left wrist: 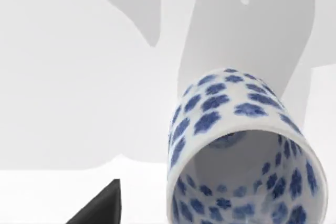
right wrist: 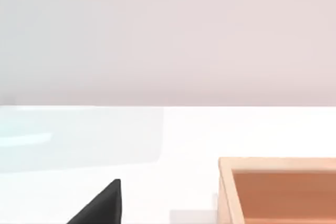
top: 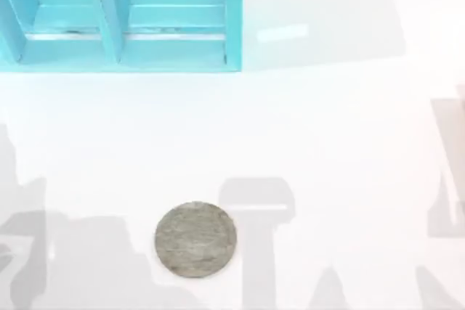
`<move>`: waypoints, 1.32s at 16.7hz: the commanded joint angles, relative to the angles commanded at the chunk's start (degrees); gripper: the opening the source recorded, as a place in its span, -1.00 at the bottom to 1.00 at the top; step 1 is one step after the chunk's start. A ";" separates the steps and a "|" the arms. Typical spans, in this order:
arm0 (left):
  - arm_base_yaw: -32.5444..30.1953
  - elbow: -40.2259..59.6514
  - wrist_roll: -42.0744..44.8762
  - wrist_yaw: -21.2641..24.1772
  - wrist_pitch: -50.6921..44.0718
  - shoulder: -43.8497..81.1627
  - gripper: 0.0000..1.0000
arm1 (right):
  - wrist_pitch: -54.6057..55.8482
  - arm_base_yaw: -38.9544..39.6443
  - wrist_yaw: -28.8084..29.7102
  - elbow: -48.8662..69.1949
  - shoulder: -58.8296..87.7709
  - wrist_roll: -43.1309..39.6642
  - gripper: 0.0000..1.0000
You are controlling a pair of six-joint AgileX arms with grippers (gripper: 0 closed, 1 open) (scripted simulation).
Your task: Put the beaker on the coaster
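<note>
Top view: we see a turquoise shelf unit [top: 123,16] at the upper left of the frame on the white bench [top: 327,143], and the coaster [top: 195,240] lying flat at lower centre, bare, nothing beside it. Left wrist view: the beaker [left wrist: 244,150] sits close against our left gripper, mouth toward the camera; one dark fingertip [left wrist: 100,205] shows; we cannot tell the grip. Right wrist view: a wooden box [right wrist: 278,190], apart from the right gripper.
</note>
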 joint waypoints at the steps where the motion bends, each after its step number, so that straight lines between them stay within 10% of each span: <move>1: 0.06 -1.70 0.08 0.00 2.41 0.75 1.00 | 0.00 0.00 0.00 0.00 0.00 0.00 1.00; 8: 0.19 -4.62 0.26 0.00 6.12 1.99 1.00 | 0.00 0.00 0.00 0.00 0.00 0.00 1.00; 22: 0.19 -4.62 0.26 0.00 6.12 1.99 -1.00 | 0.00 0.00 0.00 0.00 0.00 0.00 1.00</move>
